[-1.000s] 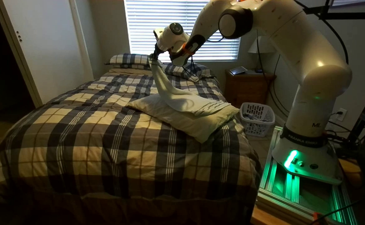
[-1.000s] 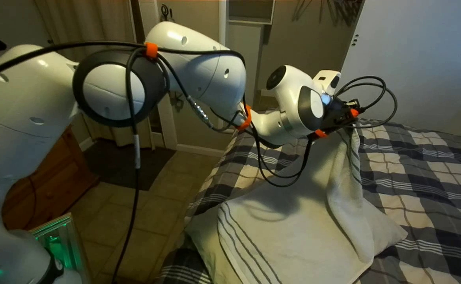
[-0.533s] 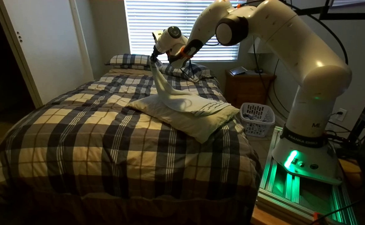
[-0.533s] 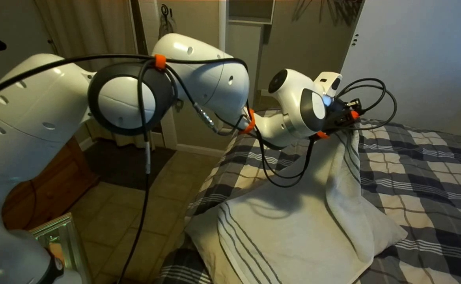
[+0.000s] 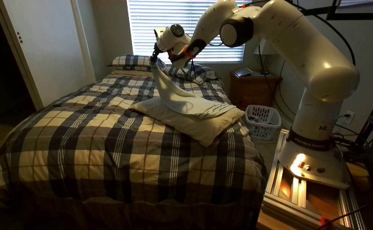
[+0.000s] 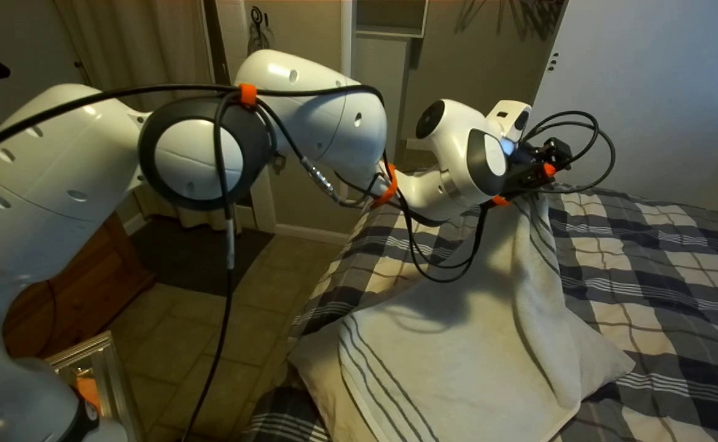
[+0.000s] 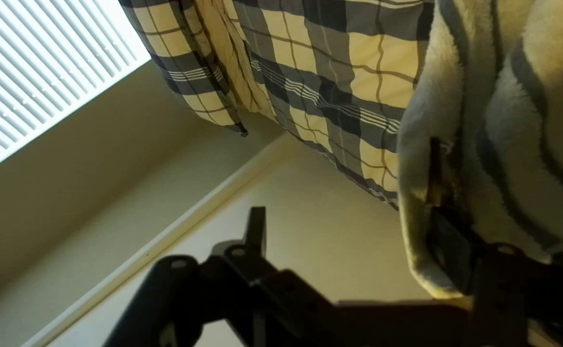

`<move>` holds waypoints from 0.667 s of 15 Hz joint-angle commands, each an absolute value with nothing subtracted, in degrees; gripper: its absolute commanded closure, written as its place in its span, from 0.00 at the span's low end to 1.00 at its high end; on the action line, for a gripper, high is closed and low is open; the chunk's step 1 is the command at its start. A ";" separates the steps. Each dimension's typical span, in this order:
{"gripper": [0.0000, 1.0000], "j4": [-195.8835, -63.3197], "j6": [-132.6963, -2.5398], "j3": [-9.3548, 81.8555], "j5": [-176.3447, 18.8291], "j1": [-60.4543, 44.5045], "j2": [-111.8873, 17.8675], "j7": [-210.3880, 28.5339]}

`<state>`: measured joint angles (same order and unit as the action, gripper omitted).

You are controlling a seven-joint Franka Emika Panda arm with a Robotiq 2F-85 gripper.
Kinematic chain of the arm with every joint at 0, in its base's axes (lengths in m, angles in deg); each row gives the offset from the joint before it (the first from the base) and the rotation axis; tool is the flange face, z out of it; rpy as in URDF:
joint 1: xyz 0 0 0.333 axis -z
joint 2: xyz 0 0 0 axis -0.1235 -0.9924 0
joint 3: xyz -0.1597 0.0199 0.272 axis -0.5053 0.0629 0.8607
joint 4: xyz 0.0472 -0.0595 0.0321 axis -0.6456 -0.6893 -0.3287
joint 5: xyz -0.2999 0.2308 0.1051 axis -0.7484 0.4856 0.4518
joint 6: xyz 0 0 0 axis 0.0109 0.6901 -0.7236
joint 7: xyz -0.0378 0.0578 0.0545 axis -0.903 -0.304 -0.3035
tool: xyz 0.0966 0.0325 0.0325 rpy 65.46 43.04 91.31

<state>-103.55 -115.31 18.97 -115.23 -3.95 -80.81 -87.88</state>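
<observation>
Black two-fingered gripper above the bed, its fingers spread wide apart, long cream fleecy cloth with dark stripes touching one finger; cloth sloping down from there, lower part over a pale fabric pillow on navy-and-cream plaid bedding

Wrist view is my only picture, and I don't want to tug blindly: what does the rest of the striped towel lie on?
Observer: In both exterior views, the striped towel spreads over a pale pillow.
Operator: How does it run from the pillow to my hand?
Observer: It slopes upward, raised off the bed.
Operator: Is anything beside the bed, on the pillow's side?
Observer: Yes, in an exterior view a white basket stands there.
</observation>
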 commanded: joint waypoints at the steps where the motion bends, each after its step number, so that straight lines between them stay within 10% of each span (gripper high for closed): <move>1: 0.00 -101.94 -116.74 19.45 -113.78 -3.65 -81.62 -89.90; 10: 0.00 -108.19 -91.05 30.52 -101.33 -2.04 -74.79 -88.18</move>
<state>-105.17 -97.78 29.52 -108.29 -1.59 -78.24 -90.62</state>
